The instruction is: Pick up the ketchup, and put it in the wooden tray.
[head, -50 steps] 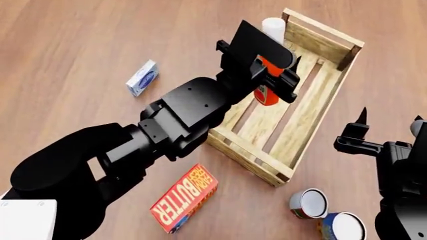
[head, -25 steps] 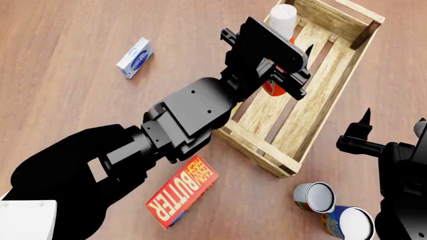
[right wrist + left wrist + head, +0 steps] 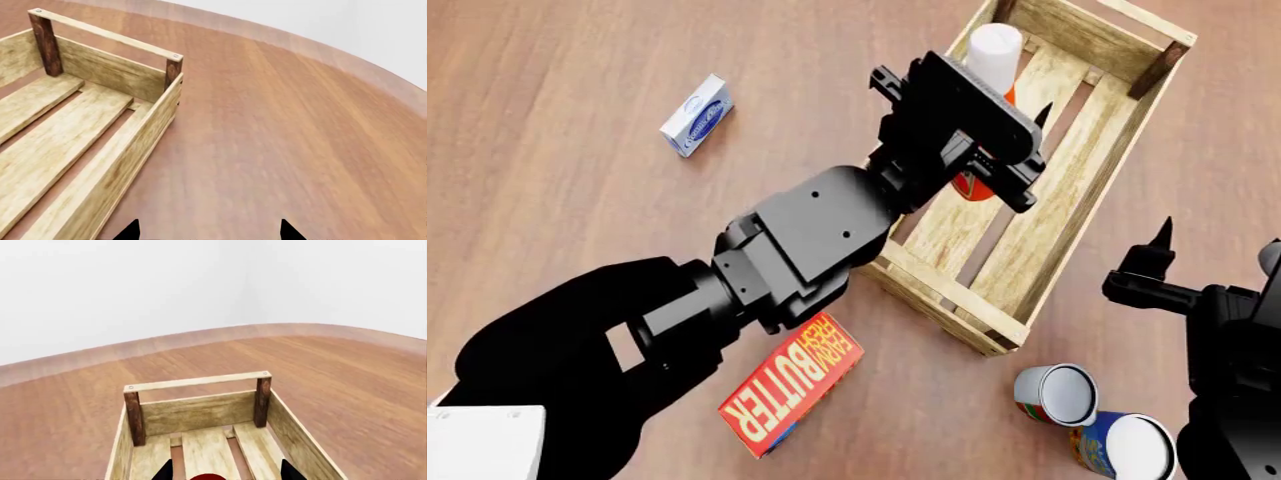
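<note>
Nearest the robot, two open-topped metal cans (image 3: 1088,420) and a flat red-and-orange butter box (image 3: 795,384) lie on the brown wooden table (image 3: 561,200). The right gripper (image 3: 1214,255) hangs beside them, fingers spread and empty. Beyond, the left gripper (image 3: 1004,140) is clamped on the orange-red, white-capped ketchup bottle (image 3: 988,70) over the light-wood slatted wooden tray (image 3: 1068,215); whether the bottle touches the slats is unclear. Farther left lies a small blue-and-white carton (image 3: 697,115).
</note>
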Controlling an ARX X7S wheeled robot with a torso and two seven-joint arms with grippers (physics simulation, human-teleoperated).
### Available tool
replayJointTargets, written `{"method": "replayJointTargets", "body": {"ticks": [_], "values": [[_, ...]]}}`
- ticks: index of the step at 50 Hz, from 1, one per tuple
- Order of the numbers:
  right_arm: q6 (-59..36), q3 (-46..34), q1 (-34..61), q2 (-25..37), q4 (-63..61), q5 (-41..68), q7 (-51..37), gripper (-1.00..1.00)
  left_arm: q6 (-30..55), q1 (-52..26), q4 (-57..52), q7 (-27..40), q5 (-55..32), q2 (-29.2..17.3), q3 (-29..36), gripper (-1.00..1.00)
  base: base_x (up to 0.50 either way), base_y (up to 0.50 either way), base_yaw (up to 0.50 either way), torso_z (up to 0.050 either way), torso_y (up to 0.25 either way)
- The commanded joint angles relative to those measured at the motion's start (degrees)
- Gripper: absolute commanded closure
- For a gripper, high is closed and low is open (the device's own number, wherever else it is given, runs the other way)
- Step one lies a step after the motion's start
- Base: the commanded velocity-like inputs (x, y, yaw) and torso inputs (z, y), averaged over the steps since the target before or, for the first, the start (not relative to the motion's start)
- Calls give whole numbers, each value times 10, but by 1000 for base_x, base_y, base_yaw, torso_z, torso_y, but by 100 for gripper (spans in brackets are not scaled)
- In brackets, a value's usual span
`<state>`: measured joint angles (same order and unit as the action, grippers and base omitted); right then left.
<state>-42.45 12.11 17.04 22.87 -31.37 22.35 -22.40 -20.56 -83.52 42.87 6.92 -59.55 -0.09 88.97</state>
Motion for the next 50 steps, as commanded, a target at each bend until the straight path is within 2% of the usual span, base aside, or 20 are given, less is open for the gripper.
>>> {"method": "replayJointTargets", "body": {"ticks": [1,40,41,50], "values": [[-5,2,1,-1,-1,3,-6,-100,-1,0,-4,-3,-1,1,-4,100,0,0,0,0,0],[-19,3,3,1,-3,11,-18,-100,-1,0,-4,-3,-1,1,-4,100,0,0,0,0,0],[-20,3,3,1,-3,11,-18,-100,-1,0,-4,-3,-1,1,-4,-100,0,0,0,0,0],[-19,3,3,1,-2,12,-19,-100,-1,0,-4,-3,-1,1,-4,-100,0,0,0,0,2]]}}
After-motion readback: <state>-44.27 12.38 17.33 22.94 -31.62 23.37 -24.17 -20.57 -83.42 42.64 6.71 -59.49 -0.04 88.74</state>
